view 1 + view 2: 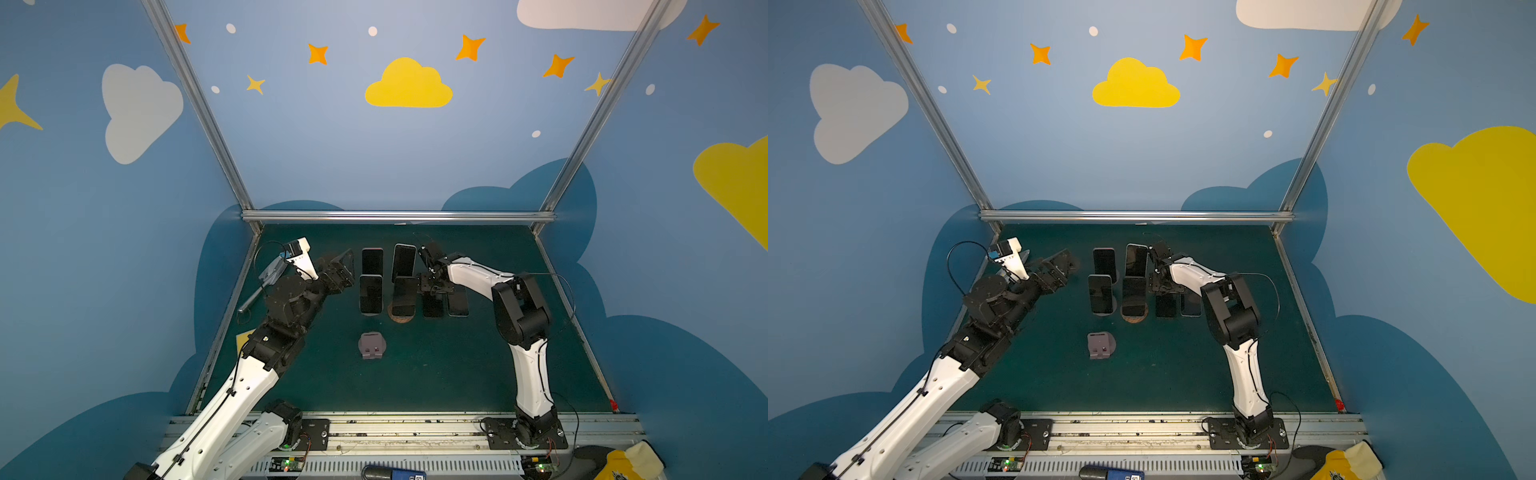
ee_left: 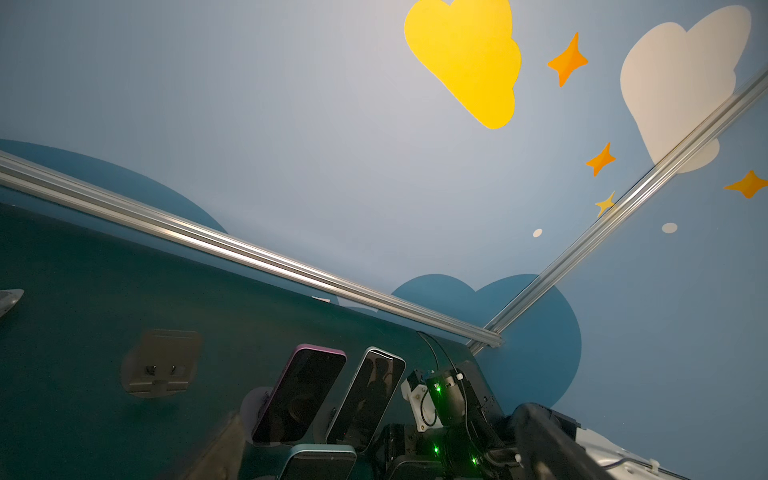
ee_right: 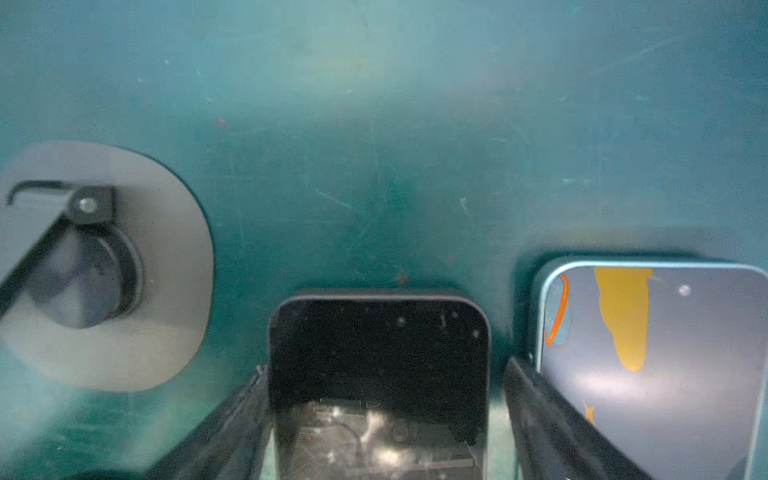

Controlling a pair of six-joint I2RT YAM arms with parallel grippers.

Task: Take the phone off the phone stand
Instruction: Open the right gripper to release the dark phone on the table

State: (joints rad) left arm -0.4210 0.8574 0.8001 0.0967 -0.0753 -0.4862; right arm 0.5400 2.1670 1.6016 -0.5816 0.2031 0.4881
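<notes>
Where scuffed mat spreads, glossy rounded phone, disc stand

White arm shells, black joints, thin black cables, green indicator lights

- Black phone: glossy glass face, flecked with dust and throwing back bright glare.
- Desk: matt dark-green covering, scuffed, with fine pale scratches around the black phone.
- Blue-rimmed phone, just beside the black phone: mirror-smooth screen reflecting a yellow cloud; rim with a satin sheen.
- Grey stand base, on the black phone's other side: flat disc, matt and smooth, with a darker hinge and a shiny screw head.
- Mauve-grey stand, well in front of the black phone: dull, matt, plastic-looking.
- Rail, behind the black phone: bare aluminium, brightly gleaming.
- Arm shells: smooth white plastic; joints matt black.
- Walls: flat and matt.
</notes>
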